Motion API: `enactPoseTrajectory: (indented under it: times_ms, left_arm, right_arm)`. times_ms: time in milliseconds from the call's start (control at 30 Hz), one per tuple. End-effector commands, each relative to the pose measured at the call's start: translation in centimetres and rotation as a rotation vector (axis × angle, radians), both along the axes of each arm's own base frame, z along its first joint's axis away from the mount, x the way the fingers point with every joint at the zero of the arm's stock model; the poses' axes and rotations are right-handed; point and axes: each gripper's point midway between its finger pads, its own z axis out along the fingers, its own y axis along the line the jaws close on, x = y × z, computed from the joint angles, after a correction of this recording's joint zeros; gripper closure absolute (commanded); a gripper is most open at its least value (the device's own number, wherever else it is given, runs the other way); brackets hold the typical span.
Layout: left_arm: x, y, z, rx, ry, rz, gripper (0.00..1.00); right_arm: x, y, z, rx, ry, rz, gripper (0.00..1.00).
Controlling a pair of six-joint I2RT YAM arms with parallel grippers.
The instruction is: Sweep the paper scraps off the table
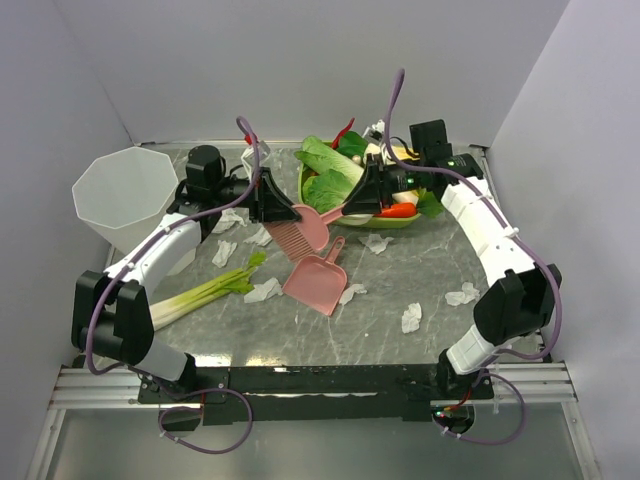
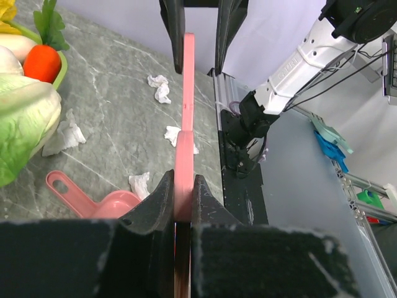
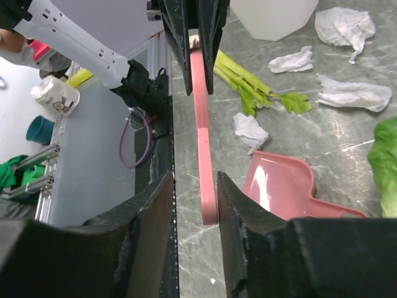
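The top camera looks down from behind over the whole surface (image 1: 420,270). The wrist cameras sit close behind the left gripper (image 2: 183,180) and right gripper (image 3: 194,180), facing each other along the pink brush (image 2: 188,93); all views share the pink dustpan (image 1: 318,280).

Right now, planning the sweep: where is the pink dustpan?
Top view: the pink dustpan lies centrally, just below the pink brush in frame, leek to its left.

left arm (image 1: 150,258): white shells, black joint housings | right arm (image 1: 487,222): same white and black, small green light (image 1: 452,158) by the wrist | purple cables (image 1: 398,95): one arcs over each wrist, one curls under each base at the near edge | left gripper (image 2: 183,189), right gripper (image 3: 196,186): matte black tapered fingers, grainy black block behind
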Motion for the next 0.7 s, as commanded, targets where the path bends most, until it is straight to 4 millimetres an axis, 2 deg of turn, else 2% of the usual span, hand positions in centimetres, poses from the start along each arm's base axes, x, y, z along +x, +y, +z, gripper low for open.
enactPoseTrajectory:
  times_ms: [0,233,367,667]
  left_arm:
    - [-0.3,0.4,1.7,-0.026,-0.072,-0.022,0.99]
    - [-0.4,0.4,1.1,-0.029,-0.025,-0.034,0.99]
    - [-0.3,0.3,1.0,-0.027,-0.019,-0.042,0.99]
    - [-0.2,0.3,0.8,-0.022,-0.023,-0.039,0.99]
  right_arm:
    - [-0.9,0.8,0.8,0.021,-0.030,0.056,0.60]
    - [-1.8,1.8,0.1,-0.001,-0.070,0.091,0.63]
    - [-2.4,2.5,-0.4,-0.054,-0.137,0.117,0.68]
    - [-2.4,2.6,-0.3,-0.056,-0.148,0.114,0.79]
